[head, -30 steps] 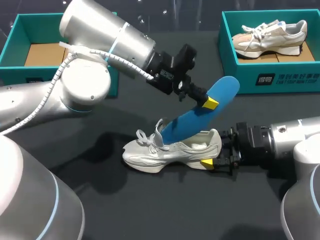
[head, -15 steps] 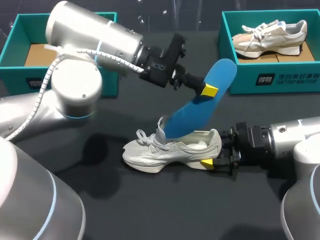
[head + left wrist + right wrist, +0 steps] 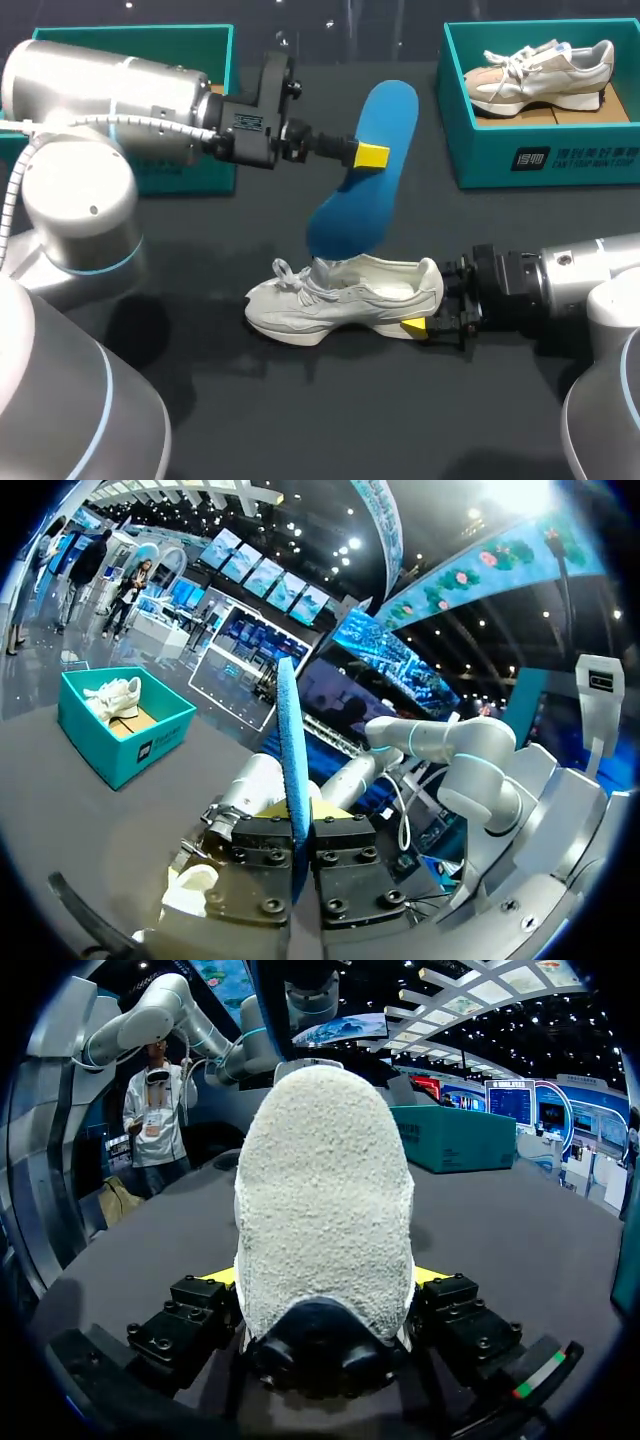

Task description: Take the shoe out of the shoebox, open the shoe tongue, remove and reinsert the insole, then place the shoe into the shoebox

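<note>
A white shoe [image 3: 340, 297] stands upright on the dark table, toe toward the left. My right gripper [image 3: 432, 296] is shut on its heel; in the right wrist view the heel [image 3: 322, 1190] fills the space between the fingers of my right gripper [image 3: 322, 1282]. Above the shoe my left gripper [image 3: 371, 156] is shut on a blue insole [image 3: 362, 170], which stands steeply upright with its lower end just over the shoe's opening. In the left wrist view the insole [image 3: 291, 740] shows edge-on, pinched in my left gripper [image 3: 300, 832].
A teal shoebox [image 3: 540, 156] at the back right holds a second, beige and white shoe [image 3: 540, 68]. Another teal shoebox [image 3: 130, 33] stands at the back left, largely hidden behind my left arm.
My left gripper has swung left and up with the insole, turning it from a slant to nearly upright and drawing its lower end out of the shoe. The right gripper and shoe stayed put.
</note>
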Controlling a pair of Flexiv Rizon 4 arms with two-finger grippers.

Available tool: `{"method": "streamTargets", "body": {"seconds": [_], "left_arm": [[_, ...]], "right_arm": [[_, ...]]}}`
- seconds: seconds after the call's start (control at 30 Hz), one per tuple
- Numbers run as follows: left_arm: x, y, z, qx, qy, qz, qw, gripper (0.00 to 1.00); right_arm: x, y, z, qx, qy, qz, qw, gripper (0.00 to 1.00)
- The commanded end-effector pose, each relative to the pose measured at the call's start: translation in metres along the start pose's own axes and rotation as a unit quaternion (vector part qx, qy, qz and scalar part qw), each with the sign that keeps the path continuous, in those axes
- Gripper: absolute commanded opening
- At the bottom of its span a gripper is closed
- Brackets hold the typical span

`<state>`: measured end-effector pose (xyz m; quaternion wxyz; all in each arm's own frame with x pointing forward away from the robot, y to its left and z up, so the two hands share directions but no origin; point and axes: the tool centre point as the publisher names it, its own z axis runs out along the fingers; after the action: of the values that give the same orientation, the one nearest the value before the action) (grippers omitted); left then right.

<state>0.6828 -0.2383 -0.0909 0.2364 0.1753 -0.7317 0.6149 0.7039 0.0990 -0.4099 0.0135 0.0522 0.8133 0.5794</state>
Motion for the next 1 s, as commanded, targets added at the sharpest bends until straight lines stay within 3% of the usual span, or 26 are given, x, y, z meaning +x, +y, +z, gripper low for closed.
{"method": "streamTargets", "body": {"seconds": [0.03, 0.33, 0.77, 1.0], "left_arm": [[0.019, 0.008, -0.038, 0.025, -0.012, -0.017, 0.999, 0.0], [0.048, 0.011, -0.063, 0.063, -0.028, -0.048, 0.996, 0.0], [0.054, 0.014, -0.064, 0.059, -0.018, -0.044, 0.997, 0.0], [0.067, 0.016, -0.065, 0.098, -0.001, -0.047, 0.994, 0.0]], "right_arm": [[0.001, 0.001, 0.001, 0.003, 0.0, 0.0, 1.0, 0.0], [0.001, 0.001, 0.001, 0.003, 0.0, 0.0, 1.0, 0.0], [0.001, 0.001, 0.001, 0.003, 0.0, 0.0, 1.0, 0.0], [0.001, 0.001, 0.001, 0.003, 0.0, 0.0, 1.0, 0.0]]}}
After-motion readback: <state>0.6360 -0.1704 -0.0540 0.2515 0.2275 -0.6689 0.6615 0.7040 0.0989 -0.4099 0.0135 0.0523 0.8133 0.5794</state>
